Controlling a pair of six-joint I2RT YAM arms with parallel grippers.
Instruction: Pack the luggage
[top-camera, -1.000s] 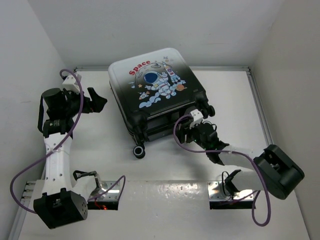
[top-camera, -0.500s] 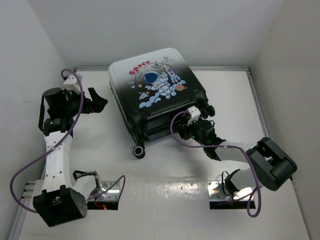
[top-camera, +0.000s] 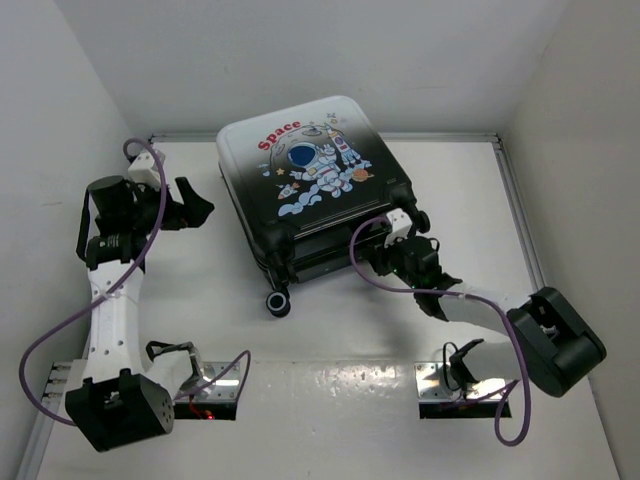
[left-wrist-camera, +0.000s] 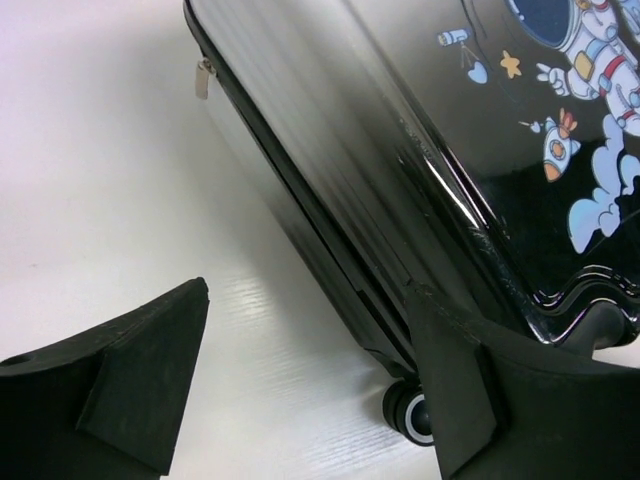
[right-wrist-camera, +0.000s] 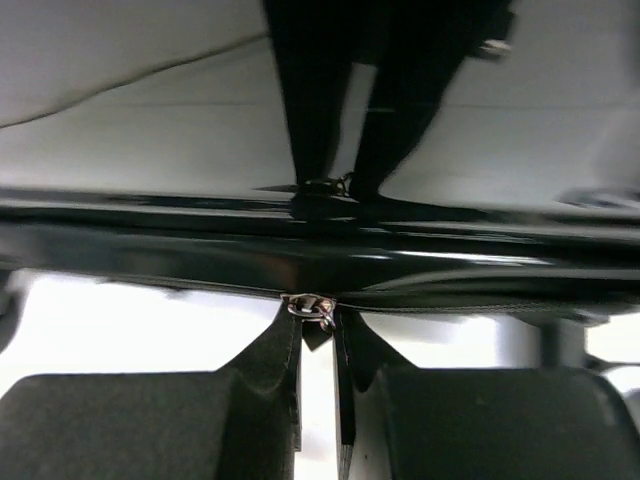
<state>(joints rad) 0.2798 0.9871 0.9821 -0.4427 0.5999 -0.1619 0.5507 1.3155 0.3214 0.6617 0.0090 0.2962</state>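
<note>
Zipping up the luggage (top-camera: 305, 180), which lies shut toward the back of the table (top-camera: 470, 200).
The left gripper (top-camera: 197, 203) hovers wide open beside it. The right gripper (right-wrist-camera: 318, 325) pinches the zipper pull (right-wrist-camera: 312, 306) on its near edge, so only the zipping seems left.

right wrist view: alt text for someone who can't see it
The right claw pinches a small metal zip pull on the seam of the luggage, seen close up. The glossy black shell above mirrors the claw.
</note>
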